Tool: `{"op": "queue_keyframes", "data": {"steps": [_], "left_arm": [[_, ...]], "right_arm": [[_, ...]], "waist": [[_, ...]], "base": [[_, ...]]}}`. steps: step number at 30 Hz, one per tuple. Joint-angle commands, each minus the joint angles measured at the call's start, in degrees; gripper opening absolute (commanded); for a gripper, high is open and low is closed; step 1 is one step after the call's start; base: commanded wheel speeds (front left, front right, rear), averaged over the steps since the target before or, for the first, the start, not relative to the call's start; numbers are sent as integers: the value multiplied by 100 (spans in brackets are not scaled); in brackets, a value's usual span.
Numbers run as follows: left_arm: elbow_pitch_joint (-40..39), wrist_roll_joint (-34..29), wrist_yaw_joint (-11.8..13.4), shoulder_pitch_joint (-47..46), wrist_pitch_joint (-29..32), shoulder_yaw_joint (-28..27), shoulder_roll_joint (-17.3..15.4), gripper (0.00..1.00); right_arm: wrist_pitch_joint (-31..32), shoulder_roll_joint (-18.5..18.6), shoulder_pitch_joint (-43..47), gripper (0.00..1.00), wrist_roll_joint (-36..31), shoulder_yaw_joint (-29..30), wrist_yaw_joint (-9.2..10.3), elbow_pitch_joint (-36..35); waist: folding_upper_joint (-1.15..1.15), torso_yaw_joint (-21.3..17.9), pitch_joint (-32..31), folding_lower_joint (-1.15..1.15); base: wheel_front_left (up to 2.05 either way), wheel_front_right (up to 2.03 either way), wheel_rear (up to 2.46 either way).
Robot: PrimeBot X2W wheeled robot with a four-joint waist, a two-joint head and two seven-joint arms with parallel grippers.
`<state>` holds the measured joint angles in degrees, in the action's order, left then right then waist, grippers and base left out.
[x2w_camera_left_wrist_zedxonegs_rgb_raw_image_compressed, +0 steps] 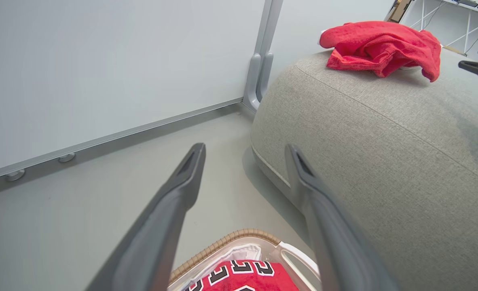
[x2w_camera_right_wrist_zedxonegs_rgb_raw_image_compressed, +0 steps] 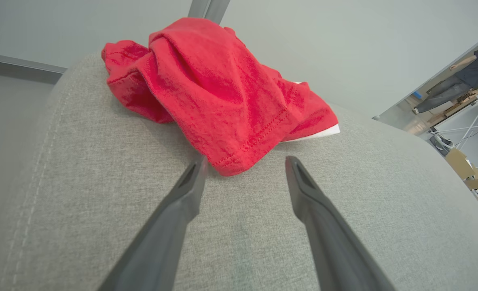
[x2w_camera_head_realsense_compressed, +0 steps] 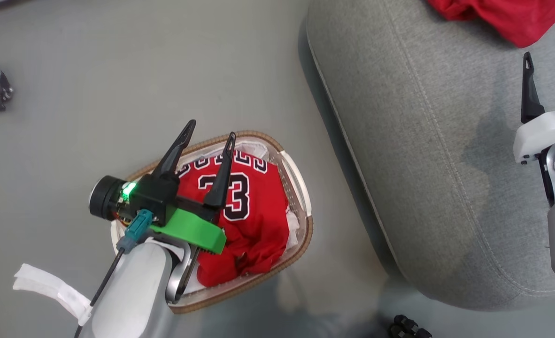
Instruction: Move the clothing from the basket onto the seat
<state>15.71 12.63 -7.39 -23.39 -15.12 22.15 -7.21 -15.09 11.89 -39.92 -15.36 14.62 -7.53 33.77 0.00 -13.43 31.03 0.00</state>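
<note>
Floor: the grey floor (x2w_camera_head_realsense_compressed: 118, 70) carries the basket, close to the seat's rounded front corner.
Seat: the grey woven seat (x2w_camera_head_realsense_compressed: 423, 141) fills the right side of the head view, well bigger than the basket.
Basket: the white basket (x2w_camera_head_realsense_compressed: 301, 197) with the brown rim stands on the floor beside the seat, not touching it.
Jersey: the red jersey (x2w_camera_head_realsense_compressed: 258, 206) with the black "23" lies crumpled inside the basket.
Red garment: the red garment (x2w_camera_right_wrist_zedxonegs_rgb_raw_image_compressed: 223, 89) lies bunched on the seat's far part.
Left tool: the left tool (x2w_camera_head_realsense_compressed: 212, 128) hangs over the basket, spread wide and empty, above the jersey.
Right tool: the right tool (x2w_camera_right_wrist_zedxonegs_rgb_raw_image_compressed: 246, 161) is over the seat, spread apart with nothing between; the garment's hem lies just at its tips.
</note>
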Motion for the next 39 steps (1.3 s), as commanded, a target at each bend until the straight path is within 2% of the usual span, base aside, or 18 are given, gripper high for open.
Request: {"op": "queue_keyframes", "data": {"steps": [1,8,20,30,39], "left_arm": [[8,18,-17,124,-5,-47,21,100],[52,124,-16,384,-5,-403,152,100],[51,240,38,1375,-5,-1492,352,100],[-100,239,26,2180,-5,-2134,420,100],[-89,378,14,2438,-5,-2154,431,100]], "right_arm": [[-12,68,122,100,56,-22,8,-66],[-12,173,259,100,175,-262,8,-220],[-12,-296,941,100,597,-829,8,-597],[-12,-831,1964,100,1020,-1093,8,-971],[-12,-887,2739,100,1639,-1396,8,-1082]], "waist": [[0,71,-403,0],[0,407,-1154,0],[0,1132,-2399,0],[0,1420,-2787,0],[0,1448,-2892,0]], "base": [[0,0,0],[0,0,0],[0,0,0],[0,0,0],[0,0,0]]}}
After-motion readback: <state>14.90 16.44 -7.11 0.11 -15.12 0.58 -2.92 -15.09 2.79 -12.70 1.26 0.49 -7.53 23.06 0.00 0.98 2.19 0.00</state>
